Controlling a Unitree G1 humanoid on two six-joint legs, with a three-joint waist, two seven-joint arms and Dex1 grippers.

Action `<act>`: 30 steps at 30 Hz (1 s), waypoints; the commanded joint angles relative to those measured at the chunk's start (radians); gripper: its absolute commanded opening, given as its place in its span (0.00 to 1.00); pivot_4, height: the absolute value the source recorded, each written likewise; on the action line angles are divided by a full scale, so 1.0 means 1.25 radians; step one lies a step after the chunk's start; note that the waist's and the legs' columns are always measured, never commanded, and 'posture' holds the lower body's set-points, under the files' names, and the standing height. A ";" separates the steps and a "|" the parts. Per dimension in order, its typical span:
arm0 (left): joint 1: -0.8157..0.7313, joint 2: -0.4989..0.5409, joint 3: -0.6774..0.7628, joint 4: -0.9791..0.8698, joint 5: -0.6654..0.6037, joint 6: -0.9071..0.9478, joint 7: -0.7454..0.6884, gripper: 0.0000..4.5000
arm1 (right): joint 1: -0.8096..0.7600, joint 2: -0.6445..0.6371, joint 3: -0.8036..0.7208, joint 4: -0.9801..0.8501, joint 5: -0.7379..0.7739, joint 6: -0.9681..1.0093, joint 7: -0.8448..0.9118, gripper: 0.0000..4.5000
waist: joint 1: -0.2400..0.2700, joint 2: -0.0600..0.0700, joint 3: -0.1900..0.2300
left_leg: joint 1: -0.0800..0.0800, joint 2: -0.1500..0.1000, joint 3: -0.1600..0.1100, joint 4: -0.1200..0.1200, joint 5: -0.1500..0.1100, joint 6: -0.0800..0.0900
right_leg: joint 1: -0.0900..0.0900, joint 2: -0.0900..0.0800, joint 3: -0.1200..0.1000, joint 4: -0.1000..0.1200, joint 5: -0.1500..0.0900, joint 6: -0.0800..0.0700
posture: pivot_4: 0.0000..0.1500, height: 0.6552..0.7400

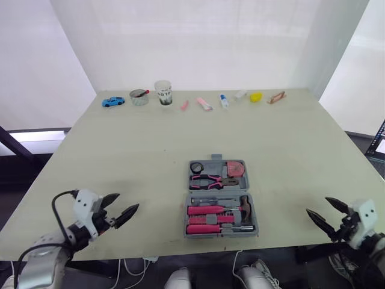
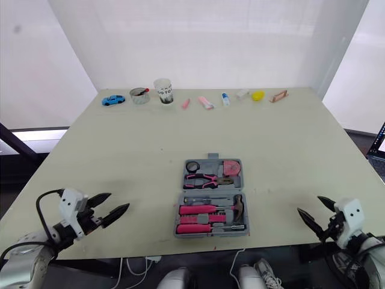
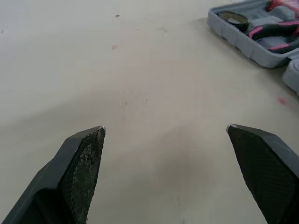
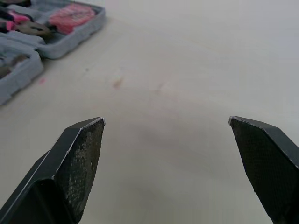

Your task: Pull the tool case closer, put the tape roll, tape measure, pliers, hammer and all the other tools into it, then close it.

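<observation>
The grey tool case [image 1: 220, 192] lies open near the table's front edge, both halves flat. In its far half are a black tape roll [image 1: 197, 167], a pink tape measure [image 1: 235, 168] and pink-handled pliers [image 1: 210, 180]. The near half holds a hammer [image 1: 243, 206] and pink-handled screwdrivers [image 1: 204, 211]. My left gripper [image 1: 128, 201] is open over the table to the left of the case, with nothing between its fingers. My right gripper [image 1: 317, 205] is open to the right of the case, by the front edge. The left wrist view shows the case [image 3: 233, 35] beyond the fingers.
Along the table's far edge stand a blue toy car [image 1: 112, 102], a tin can [image 1: 139, 97], a paper cup [image 1: 163, 92] and several small items, among them a yellow one [image 1: 256, 96]. Bare tabletop [image 1: 138, 156] surrounds the case.
</observation>
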 commanded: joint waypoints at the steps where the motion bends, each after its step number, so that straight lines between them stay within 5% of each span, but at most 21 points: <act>1: -0.070 0.029 -0.035 0.052 0.002 -0.014 -0.068 0.87 | -0.058 -0.017 0.038 0.008 -0.013 -0.017 0.038 0.87 | -0.001 0.000 0.000 | 0.000 0.000 0.000 0.000 0.000 0.000 | 0.000 0.000 0.000 0.000 0.000 0.000 | 1.00 1.00; 2: -0.090 0.034 -0.045 0.073 0.007 -0.018 -0.083 0.86 | -0.076 -0.019 0.051 0.014 -0.018 -0.016 0.044 0.86 | -0.001 0.000 0.000 | 0.000 0.000 0.000 0.000 0.000 0.000 | 0.000 0.000 0.000 0.000 0.000 0.000 | 1.00 1.00; 4: -0.140 0.044 -0.075 0.128 0.020 -0.029 -0.116 0.66 | -0.123 -0.026 0.082 0.036 -0.032 -0.017 0.067 0.64 | -0.001 0.000 0.000 | 0.000 0.000 0.000 0.000 0.000 0.000 | 0.000 0.001 0.000 0.000 0.000 -0.001 | 1.00 1.00; 5: -0.162 0.047 -0.088 0.151 0.027 -0.032 -0.129 0.63 | -0.144 -0.029 0.095 0.050 -0.041 -0.021 0.075 0.61 | -0.001 0.000 0.000 | 0.000 0.000 0.000 0.000 0.000 0.000 | 0.000 0.001 0.000 0.000 0.001 -0.001 | 1.00 1.00; 10: -0.259 0.057 -0.163 0.230 0.057 -0.014 -0.208 0.08 | -0.245 -0.040 0.159 0.113 -0.071 -0.007 0.119 0.03 | 0.000 0.000 0.000 | 0.000 0.000 0.000 0.000 0.000 0.000 | 0.000 0.001 0.000 0.001 0.002 -0.002 | 1.00 1.00; 30: -0.488 -0.023 -0.346 0.465 0.201 -0.131 -0.331 0.04 | -0.485 0.031 0.376 0.327 -0.232 -0.077 0.186 0.01 | 0.000 0.000 0.000 | -0.003 0.000 0.000 0.001 0.000 0.000 | -0.002 0.002 0.001 0.002 0.004 0.001 | 1.00 1.00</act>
